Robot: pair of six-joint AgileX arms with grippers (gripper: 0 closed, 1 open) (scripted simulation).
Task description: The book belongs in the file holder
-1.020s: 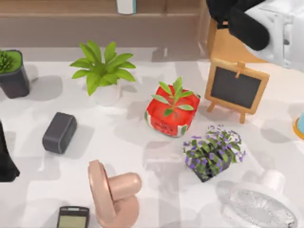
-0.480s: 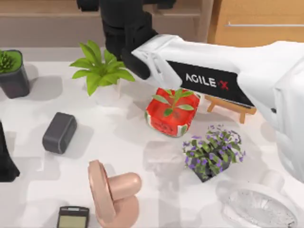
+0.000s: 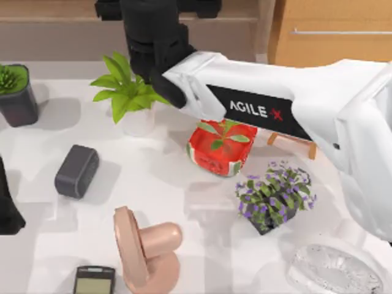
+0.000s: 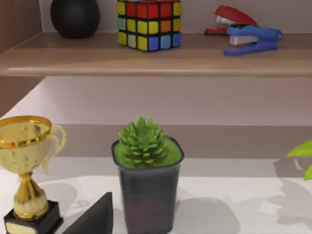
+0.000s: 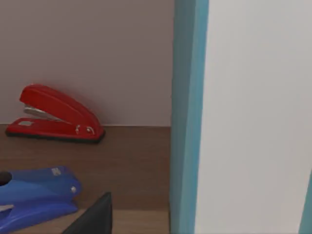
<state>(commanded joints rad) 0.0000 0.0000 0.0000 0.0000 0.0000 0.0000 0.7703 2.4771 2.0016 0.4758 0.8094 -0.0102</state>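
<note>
The book (image 5: 253,117) is a white slab with a teal-blue edge (image 5: 187,117), standing upright on the wooden shelf, very close in the right wrist view. My right arm (image 3: 275,110) reaches across the table to the back shelf, and its black gripper (image 3: 156,12) covers the book from above. One dark finger (image 5: 95,217) stands beside the book, apart from it. The file holder is out of view. My left gripper (image 3: 7,211) is parked at the table's left edge, with one dark finger (image 4: 95,217) low in its wrist view.
Under the right arm stand a leafy plant (image 3: 131,92) and a red pot (image 3: 220,147). Purple flowers (image 3: 272,196), a grey speaker (image 3: 76,171), a pink fan (image 3: 147,251) and a white fan (image 3: 334,269) crowd the front. A red stapler (image 5: 58,117) and a blue stapler (image 5: 34,192) lie beside the book.
My right arm swung from the top right corner across to the back shelf, covering the book and the small chalkboard. In the last half second it edged slightly left.
</note>
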